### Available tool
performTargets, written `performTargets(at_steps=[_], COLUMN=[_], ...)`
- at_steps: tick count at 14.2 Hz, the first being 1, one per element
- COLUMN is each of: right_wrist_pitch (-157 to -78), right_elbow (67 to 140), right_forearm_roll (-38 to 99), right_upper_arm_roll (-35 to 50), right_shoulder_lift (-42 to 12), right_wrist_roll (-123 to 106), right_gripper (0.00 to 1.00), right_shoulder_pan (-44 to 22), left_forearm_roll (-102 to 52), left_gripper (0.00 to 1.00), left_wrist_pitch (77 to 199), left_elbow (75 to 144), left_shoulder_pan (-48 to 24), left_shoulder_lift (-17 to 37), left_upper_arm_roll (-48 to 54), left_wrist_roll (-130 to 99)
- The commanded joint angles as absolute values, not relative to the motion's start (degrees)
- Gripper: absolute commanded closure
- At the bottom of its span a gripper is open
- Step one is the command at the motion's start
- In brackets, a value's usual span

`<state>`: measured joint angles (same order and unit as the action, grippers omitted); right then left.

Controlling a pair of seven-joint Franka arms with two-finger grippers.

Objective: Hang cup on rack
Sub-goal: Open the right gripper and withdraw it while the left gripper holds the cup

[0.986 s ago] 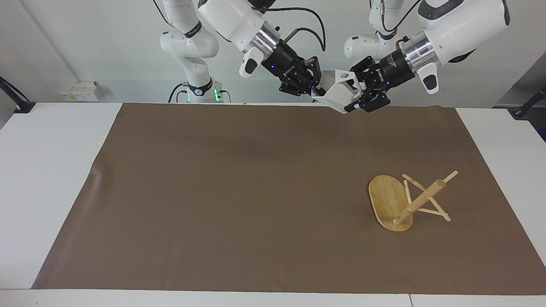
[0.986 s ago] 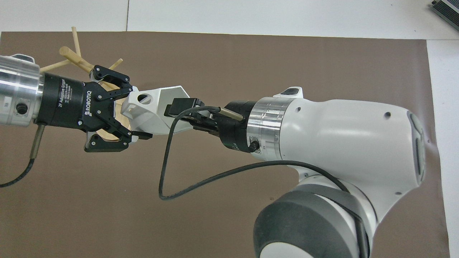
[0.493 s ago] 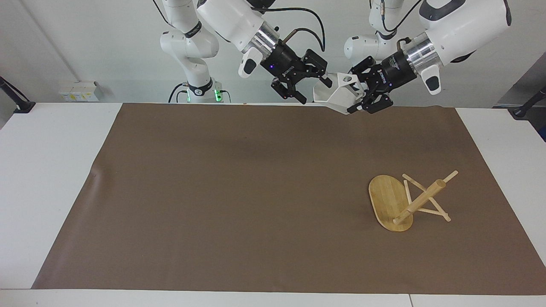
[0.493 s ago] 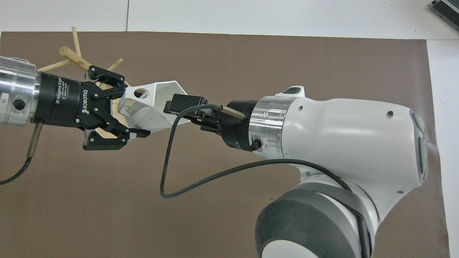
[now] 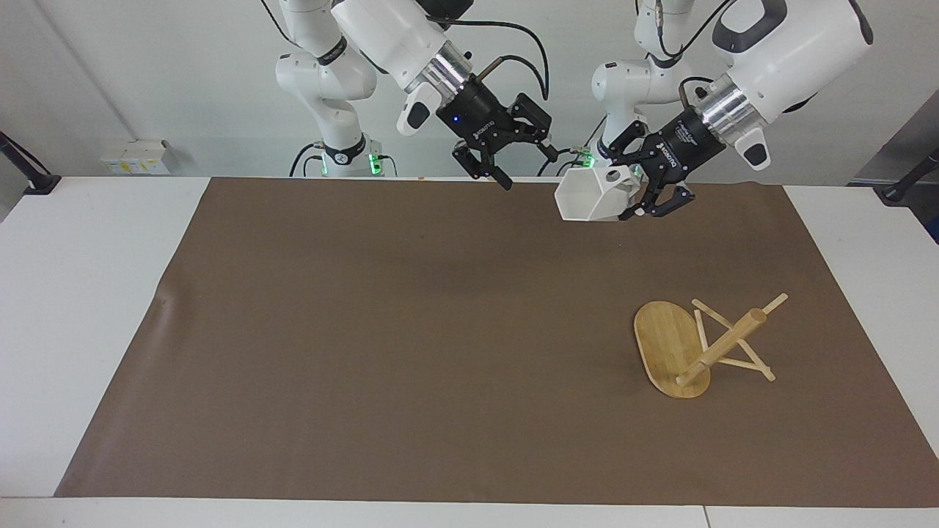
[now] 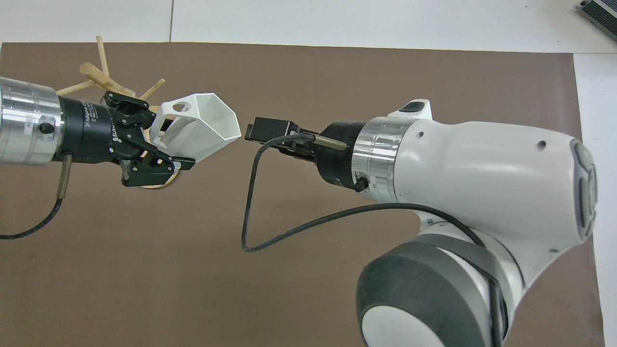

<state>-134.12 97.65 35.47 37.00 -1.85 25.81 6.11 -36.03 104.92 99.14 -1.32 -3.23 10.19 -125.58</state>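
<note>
hanging in the air in the left gripper (image 5: 640, 196), the cup (image 5: 590, 196) is held on its side, with its hexagonal mouth turned toward the right arm's end of the desk (image 5: 103, 293). the left gripper's fingers are clamped on the cup's base end, next to the small blocky handle with the round hole, which is turned upward. in the overhead view the same grip is seen: the left gripper (image 6: 166, 149) is closed on the end of the cup (image 6: 202, 126) away from the mouth. the cup is carried over the brown mat (image 5: 411, 330), well in from the mat's edge at the robots' side of the desk, toward the left arm's end.

the right gripper (image 5: 513, 158) is seen up in the air over the mat, well in from the same robots' edge, near its middle, clear of the cup; its fingers stand wide apart and nothing is held. in the overhead view a gap is seen between the right gripper (image 6: 262, 131) and the cup's mouth.

the rack (image 5: 700, 345) is found tipped over on the mat, toward the left arm's end and nearer the edge of the desk away from the robots. its oval base is raised on edge, its post is slanted upward and pegs are touching the mat. the rack is well apart from the cup; no peg is touched by the cup.
</note>
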Motion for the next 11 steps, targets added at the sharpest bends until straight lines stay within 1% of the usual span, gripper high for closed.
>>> performTargets(at_steps=[1, 4, 8, 11], right_wrist_pitch=[-132.02, -128.25, -121.39, -117.61], right_elbow=[98.26, 98.17, 97.82, 97.82], right_forearm_roll=[33.14, 29.99, 21.03, 12.60], right_upper_arm_roll=[33.94, 29.02, 22.95, 19.43], right_shoulder_lift=[-1.41, -1.32, -1.23, -0.97], right_wrist_roll=[18.05, 8.73, -2.44, -7.37], right_gripper=[0.00, 0.00, 0.00, 0.00], right_shoulder_pan=[6.94, 6.94, 6.94, 6.94], left_forearm_roll=[-32.62, -32.34, -31.39, -27.70], left_gripper=[1.00, 1.00, 1.00, 1.00], left_wrist_pitch=[110.81, 115.04, 118.55, 124.17], left_elbow=[104.23, 108.36, 112.57, 116.27], left_shoulder_pan=[-2.02, -1.93, -1.67, -2.11], left_shoulder_lift=[-6.06, -7.03, -7.90, -8.87], left_upper_arm_roll=[9.76, 9.76, 9.76, 9.93], left_wrist_roll=[-134.35, -139.12, -141.24, -145.28])
